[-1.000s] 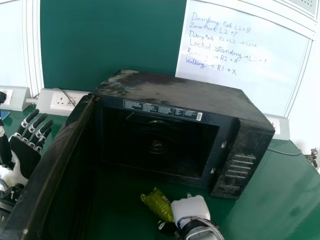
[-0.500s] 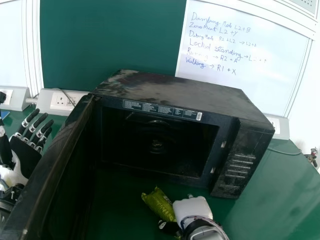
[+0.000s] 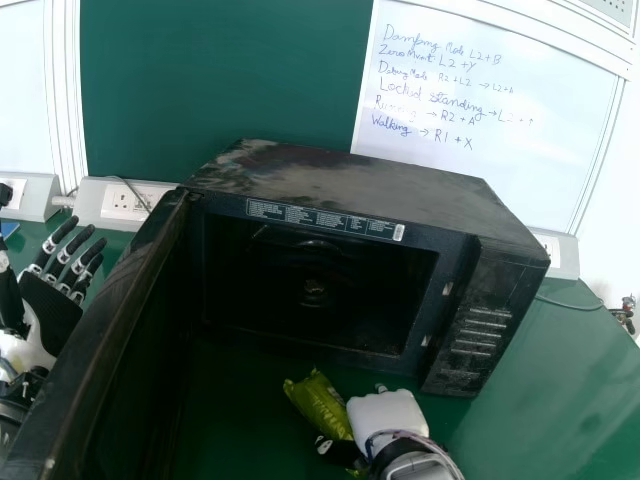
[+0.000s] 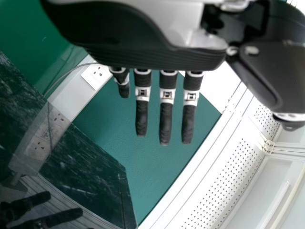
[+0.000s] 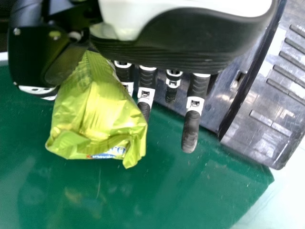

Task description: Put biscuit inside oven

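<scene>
In the head view my right hand (image 3: pixel 385 416) is low in front of the black oven (image 3: pixel 365 190), with the green biscuit packet (image 3: pixel 318 402) at its left side. The right wrist view has my right hand (image 5: pixel 176 45) pinching the crinkled packet (image 5: pixel 95 112) between thumb and fingers, while the outer fingers extend past it. The oven door (image 3: pixel 105 345) stands wide open on the left, and the cavity (image 3: pixel 310 300) is dark. Beyond the door, my left hand (image 3: pixel 48 308) has its fingers straight, as does my left hand (image 4: pixel 143 52) in the left wrist view.
The oven stands on a green table (image 3: pixel 545 385), its button panel (image 3: pixel 480 325) close to the right of my right hand. The open door lies between my two hands. Wall sockets (image 3: pixel 125 203) and a whiteboard (image 3: pixel 470 110) are behind.
My right hand has hardly moved, and neither has the packet. The left hand, the oven and its door have stayed where they were.
</scene>
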`<move>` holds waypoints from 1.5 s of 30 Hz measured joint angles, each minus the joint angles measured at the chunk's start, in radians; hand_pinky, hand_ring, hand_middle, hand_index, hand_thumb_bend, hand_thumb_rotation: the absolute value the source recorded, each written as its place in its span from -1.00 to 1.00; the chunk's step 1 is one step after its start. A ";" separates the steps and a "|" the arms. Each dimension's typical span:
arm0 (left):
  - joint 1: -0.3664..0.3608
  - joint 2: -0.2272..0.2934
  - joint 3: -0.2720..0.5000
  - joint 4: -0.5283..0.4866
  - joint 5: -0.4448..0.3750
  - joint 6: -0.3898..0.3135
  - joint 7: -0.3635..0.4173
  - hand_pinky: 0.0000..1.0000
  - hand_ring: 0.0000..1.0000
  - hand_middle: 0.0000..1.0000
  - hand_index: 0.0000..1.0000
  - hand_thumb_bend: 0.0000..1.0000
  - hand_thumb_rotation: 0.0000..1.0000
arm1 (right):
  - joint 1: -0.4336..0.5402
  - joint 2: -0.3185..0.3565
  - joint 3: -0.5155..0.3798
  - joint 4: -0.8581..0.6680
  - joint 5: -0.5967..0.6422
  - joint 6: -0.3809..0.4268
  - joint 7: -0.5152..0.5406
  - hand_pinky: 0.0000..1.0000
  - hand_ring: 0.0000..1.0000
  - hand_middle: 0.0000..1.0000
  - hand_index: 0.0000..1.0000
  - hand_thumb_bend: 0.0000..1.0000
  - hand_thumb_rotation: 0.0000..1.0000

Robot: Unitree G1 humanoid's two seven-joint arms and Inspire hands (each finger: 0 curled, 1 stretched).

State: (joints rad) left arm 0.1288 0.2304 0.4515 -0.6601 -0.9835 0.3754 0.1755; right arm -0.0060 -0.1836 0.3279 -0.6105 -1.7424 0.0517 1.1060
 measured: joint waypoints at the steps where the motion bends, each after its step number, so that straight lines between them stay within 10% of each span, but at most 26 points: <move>1: 0.000 0.000 -0.001 0.000 0.000 0.000 0.000 0.52 0.44 0.38 0.34 0.46 -0.13 | -0.004 0.003 -0.005 -0.002 0.000 0.001 0.000 -0.32 -0.19 -0.10 0.12 0.11 -1.00; 11: 0.000 0.000 -0.007 -0.002 0.000 0.000 0.004 0.53 0.46 0.40 0.34 0.44 -0.13 | -0.046 0.015 -0.030 -0.012 0.006 0.002 0.017 -0.08 0.00 -0.14 0.03 0.06 -0.99; 22: 0.000 0.000 -0.009 -0.003 0.000 0.000 0.009 0.55 0.47 0.39 0.32 0.45 -0.14 | -0.093 -0.006 -0.037 -0.016 0.022 -0.032 0.012 -0.36 -0.23 -0.05 -0.02 0.06 -0.99; 45: 0.000 -0.002 -0.010 -0.004 -0.001 -0.003 0.000 0.61 0.49 0.41 0.36 0.44 -0.12 | -0.259 0.009 -0.042 0.038 0.028 -0.034 0.036 -0.24 -0.16 -0.03 -0.02 0.06 -1.00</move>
State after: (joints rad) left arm 0.1291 0.2288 0.4417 -0.6645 -0.9848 0.3724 0.1757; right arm -0.2646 -0.1742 0.2862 -0.5730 -1.7139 0.0173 1.1424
